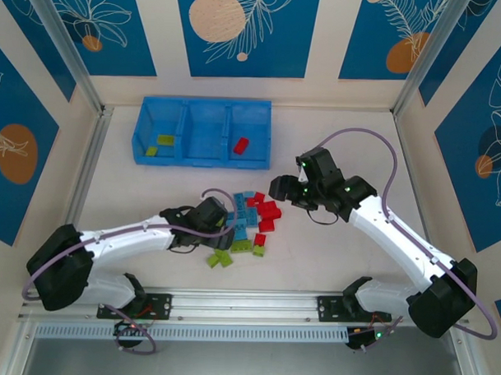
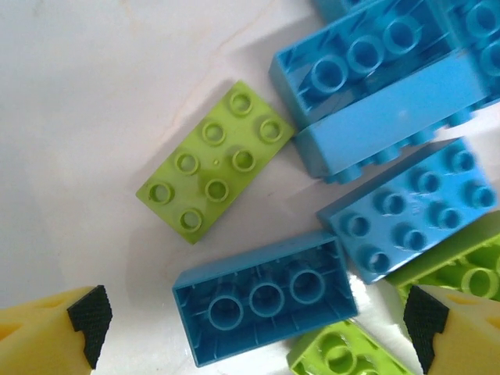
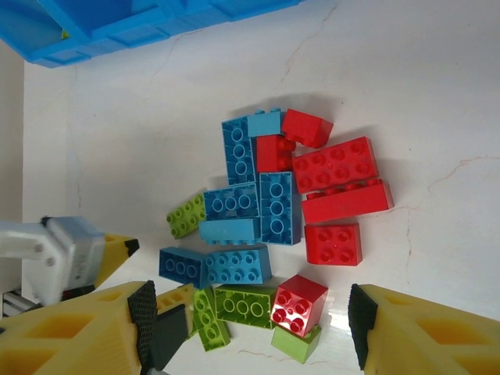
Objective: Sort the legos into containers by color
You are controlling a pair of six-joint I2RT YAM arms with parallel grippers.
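The legos [image 1: 251,223] lie in a loose pile of red, light blue and lime green bricks at mid-table. My left gripper [image 1: 230,225] is low at the pile's left edge. It stands open [image 2: 258,332], and an upside-down blue brick [image 2: 266,301] lies on the table between its fingertips, untouched. A lime brick [image 2: 215,160] lies just beyond. My right gripper [image 1: 282,191] hovers open [image 3: 254,324] above the pile's right side, near the red bricks at the back. The containers [image 1: 202,157] stand behind; the left one holds green bricks [image 1: 159,144], the right one a red brick [image 1: 240,145].
Patterned blue walls and metal posts close in the table on both sides. The blue bin's middle compartment [image 1: 206,130] shows bare floor. Bare table lies between the bin and the pile. My left gripper's fingers [image 3: 117,248] reach into the right wrist view at the lower left.
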